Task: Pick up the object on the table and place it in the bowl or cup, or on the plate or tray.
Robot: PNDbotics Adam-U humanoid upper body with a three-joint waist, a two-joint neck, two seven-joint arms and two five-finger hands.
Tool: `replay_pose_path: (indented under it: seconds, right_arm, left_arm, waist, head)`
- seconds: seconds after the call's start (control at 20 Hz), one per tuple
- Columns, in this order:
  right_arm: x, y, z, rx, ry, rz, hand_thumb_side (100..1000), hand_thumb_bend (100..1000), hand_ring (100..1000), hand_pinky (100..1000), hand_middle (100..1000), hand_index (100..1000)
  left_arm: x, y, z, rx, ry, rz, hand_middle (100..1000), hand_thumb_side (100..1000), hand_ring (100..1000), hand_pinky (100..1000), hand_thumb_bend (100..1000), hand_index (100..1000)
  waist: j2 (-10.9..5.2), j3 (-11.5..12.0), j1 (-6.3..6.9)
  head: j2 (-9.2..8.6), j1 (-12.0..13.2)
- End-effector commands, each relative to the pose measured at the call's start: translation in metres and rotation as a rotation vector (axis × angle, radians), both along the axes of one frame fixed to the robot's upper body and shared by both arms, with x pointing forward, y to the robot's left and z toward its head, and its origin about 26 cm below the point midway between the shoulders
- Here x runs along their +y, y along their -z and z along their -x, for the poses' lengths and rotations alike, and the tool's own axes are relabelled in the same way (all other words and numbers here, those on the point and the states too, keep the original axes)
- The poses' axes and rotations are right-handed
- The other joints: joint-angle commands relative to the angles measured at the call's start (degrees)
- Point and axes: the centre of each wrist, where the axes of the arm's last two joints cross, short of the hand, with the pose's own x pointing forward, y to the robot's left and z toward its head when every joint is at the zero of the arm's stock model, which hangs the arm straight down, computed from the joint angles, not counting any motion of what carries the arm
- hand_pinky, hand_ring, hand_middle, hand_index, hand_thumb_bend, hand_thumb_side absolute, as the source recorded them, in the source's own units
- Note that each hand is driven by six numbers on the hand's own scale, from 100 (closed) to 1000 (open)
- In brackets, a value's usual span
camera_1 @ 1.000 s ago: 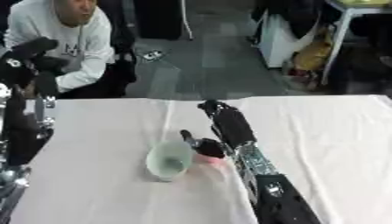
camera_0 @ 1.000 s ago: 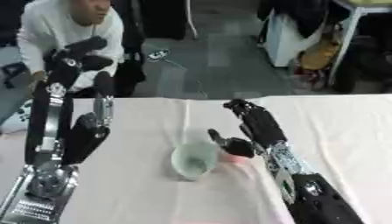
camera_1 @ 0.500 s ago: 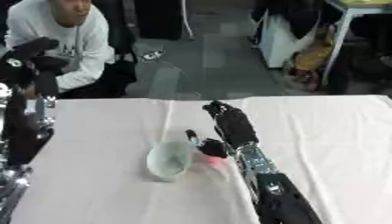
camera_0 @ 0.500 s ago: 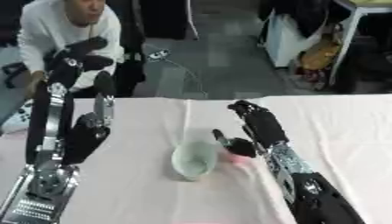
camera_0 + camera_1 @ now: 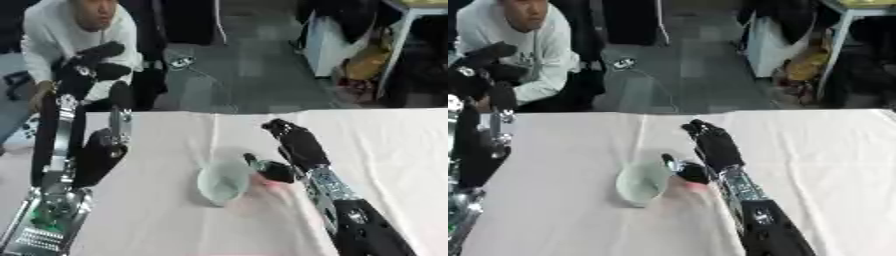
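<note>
A pale cloth-covered table fills the foreground. Near its middle, a pinkish object sits just at three o'clock of the pale green cup. The right hand, fingers extended and relaxed, stands over the object, thumb beside the cup's rim. At nine o'clock the left hand hangs raised, fingers curled, holding nothing.
</note>
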Motion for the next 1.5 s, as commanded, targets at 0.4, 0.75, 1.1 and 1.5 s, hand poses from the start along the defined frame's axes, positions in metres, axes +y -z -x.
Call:
replay_pose_path:
  seconds: [0.4,0.75,1.1,1.5]
  right_arm:
    - [0.006,0.004,0.001,0.013,0.003,0.019,781,425,744,605,802,879]
    - [0.006,0.010,0.001,0.034,0.004,0.043,780,415,747,617,804,879]
    - [0.003,0.016,0.001,0.065,0.026,0.072,781,409,749,626,806,883]
    - [0.001,0.022,0.001,0.100,0.052,0.090,784,391,754,636,811,886]
  left_arm:
    - [-0.002,-0.009,0.001,-0.029,0.015,-0.001,792,766,648,702,100,896]
    - [-0.003,-0.009,0.001,-0.032,0.016,-0.001,791,766,648,701,100,896]
    - [-0.004,-0.010,0.001,-0.034,0.020,0.000,791,766,647,700,100,896]
    - [-0.004,-0.010,0.001,-0.034,0.022,0.001,791,767,646,697,100,896]
  waist:
    - [-0.60,0.31,0.19]
    - [-0.52,0.43,0.15]
    - [-0.26,0.63,0.18]
    - [-0.11,0.72,0.21]
  head:
    - [-0.56,0.88]
    - [-0.81,0.92]
    - [-1.26,0.98]
    - [-1.64,1.08]
